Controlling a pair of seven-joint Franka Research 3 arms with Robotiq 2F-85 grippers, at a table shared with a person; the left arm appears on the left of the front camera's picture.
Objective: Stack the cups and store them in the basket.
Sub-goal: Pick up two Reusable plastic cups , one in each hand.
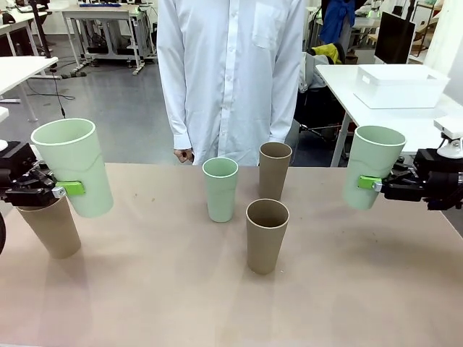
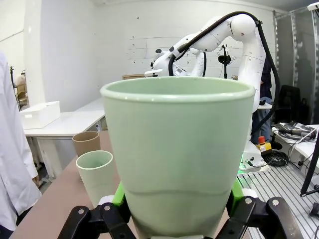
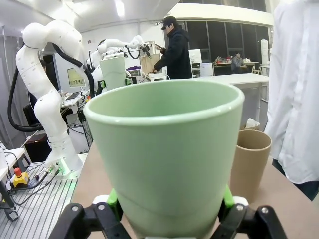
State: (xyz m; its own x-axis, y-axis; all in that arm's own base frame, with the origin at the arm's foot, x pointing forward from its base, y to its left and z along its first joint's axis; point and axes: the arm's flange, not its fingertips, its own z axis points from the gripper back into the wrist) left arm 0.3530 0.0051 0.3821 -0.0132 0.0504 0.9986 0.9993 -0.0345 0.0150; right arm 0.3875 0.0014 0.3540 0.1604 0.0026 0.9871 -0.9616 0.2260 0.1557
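Holding one green cup [image 1: 72, 166] near upright in the left gripper [image 1: 69, 189], jaws clamped on its lower wall, clear of the table [image 1: 145, 289]. Same on the right: second green cup [image 1: 372, 166] pinched in the right gripper [image 1: 370, 183], mouth up. Just beside and below the left load, a brown cup [image 1: 52, 228] standing mouth up; likely nearest stacking target, short descent along its axis. Mid-table, well apart from both grippers: third green cup [image 1: 220, 189], far brown cup [image 1: 275, 170], near brown cup [image 1: 266, 235]. Basket [image 1: 401, 87] on another table, right rear.
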